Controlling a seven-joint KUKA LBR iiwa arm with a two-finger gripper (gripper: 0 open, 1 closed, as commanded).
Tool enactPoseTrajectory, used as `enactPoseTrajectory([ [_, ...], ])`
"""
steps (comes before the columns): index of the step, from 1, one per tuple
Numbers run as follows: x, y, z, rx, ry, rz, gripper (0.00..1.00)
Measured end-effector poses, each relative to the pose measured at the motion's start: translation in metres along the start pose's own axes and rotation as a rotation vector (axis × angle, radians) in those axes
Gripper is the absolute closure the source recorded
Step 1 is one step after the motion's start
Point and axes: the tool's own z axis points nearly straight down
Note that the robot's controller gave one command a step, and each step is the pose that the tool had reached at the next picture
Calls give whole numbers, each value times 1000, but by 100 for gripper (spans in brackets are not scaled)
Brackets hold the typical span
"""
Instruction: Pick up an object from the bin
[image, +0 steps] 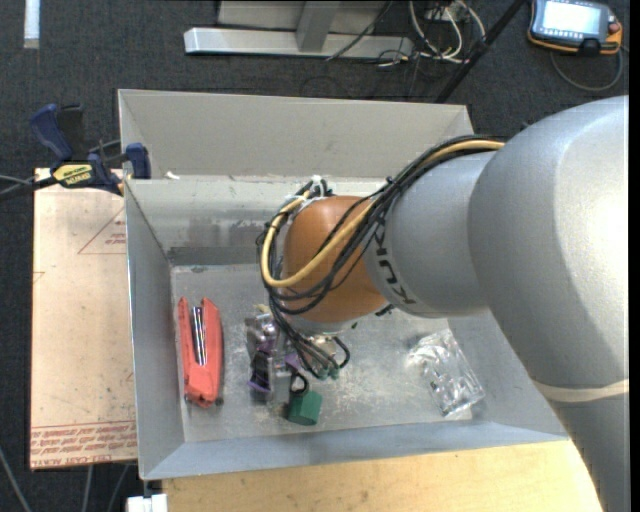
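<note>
Entry: the arm is reaching down into the bin (148, 300), with its orange wrist cover (330, 262) and cable loops above the pincer (276, 378). Landmark is the red-orange stapler (200, 352), lying lengthwise on the bin floor. In the camera view the pincer is low over the floor just to the right of the stapler, apart from it. A small green block (303, 407) lies right of the stapler and nearer the bin's front wall, close up against the pincer's tip. This is the nearest loose thing, so take it as the likely pick. A crumpled clear plastic piece (446, 376) lies well to the right of the stapler, far beyond the pincer. Purple and dark parts (262, 352) between the stapler and the pincer may be hardware or a thing of the bin. You cannot tell which from here. Pincer state: cables and wrist hide the opening, so you cannot tell how wide it stands or whether it has anything in it. Step in hand, by judgement: down at the floor for the grasp, lift not yet done. Next move calls for a confirmed closure on one thing, then a straight lift clear of the stapler and the front wall. Watch that the block is not nudged aside.
</note>
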Motion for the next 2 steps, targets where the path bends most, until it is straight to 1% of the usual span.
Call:
enactPoseTrajectory([
  [1,0,0,0,0,0,0,100],
  [2,5,-11,-36,2,11,31,100],
])
